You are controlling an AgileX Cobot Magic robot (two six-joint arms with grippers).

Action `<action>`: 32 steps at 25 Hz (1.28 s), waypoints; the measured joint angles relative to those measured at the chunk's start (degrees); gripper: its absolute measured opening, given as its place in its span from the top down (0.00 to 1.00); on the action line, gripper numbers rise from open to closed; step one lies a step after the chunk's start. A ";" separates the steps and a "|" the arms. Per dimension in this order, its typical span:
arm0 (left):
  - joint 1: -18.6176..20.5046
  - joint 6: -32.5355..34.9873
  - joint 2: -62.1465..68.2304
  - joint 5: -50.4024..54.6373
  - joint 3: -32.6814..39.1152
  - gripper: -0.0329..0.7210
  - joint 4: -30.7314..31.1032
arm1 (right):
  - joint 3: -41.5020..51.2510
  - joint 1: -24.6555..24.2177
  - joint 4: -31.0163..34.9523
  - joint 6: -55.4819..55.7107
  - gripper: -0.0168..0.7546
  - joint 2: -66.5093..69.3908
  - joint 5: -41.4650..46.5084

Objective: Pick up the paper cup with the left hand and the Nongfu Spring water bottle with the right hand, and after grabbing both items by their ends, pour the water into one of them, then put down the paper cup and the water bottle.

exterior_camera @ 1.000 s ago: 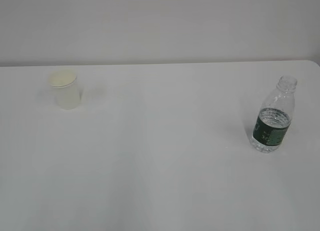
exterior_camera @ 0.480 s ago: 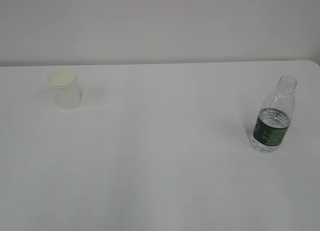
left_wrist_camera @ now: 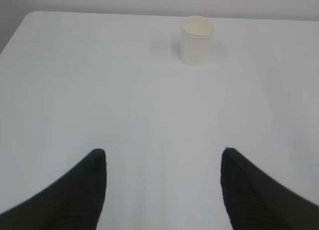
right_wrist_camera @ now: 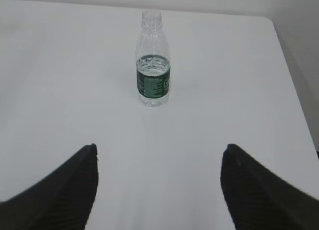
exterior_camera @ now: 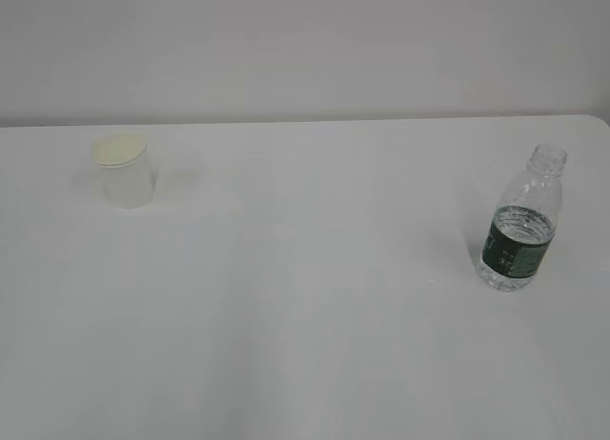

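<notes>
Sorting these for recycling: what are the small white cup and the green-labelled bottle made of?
The small white tapered cup looks like matte paper, with a rolled rim. The clear ribbed bottle with the dark green label looks like thin glossy plastic: see-through and ridged.

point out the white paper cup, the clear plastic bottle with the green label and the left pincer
small white paper cup (left_wrist_camera: pixel 197 45): left wrist view, side wall
clear ribbed plastic bottle with dark green label (right_wrist_camera: pixel 153 84): right wrist view, label band
left pincer (left_wrist_camera: pixel 163 158): left wrist view, midway between fingertips

dark green label band (right_wrist_camera: pixel 153 84) on bottle (right_wrist_camera: pixel 153 60), print too small to read
</notes>
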 joint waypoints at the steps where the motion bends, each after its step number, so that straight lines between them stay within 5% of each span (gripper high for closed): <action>1: 0.00 0.00 0.24 0.00 0.00 0.27 0.00 | -0.74 0.00 0.00 0.00 0.24 0.00 0.00; 11: 0.00 0.00 9.01 -4.67 0.00 0.27 -1.87 | -3.87 0.00 -0.15 -0.13 0.24 10.98 -4.49; 32: 0.00 0.00 25.67 -27.53 -0.34 0.32 -0.37 | -3.87 0.00 -0.15 -0.93 0.24 30.12 -27.81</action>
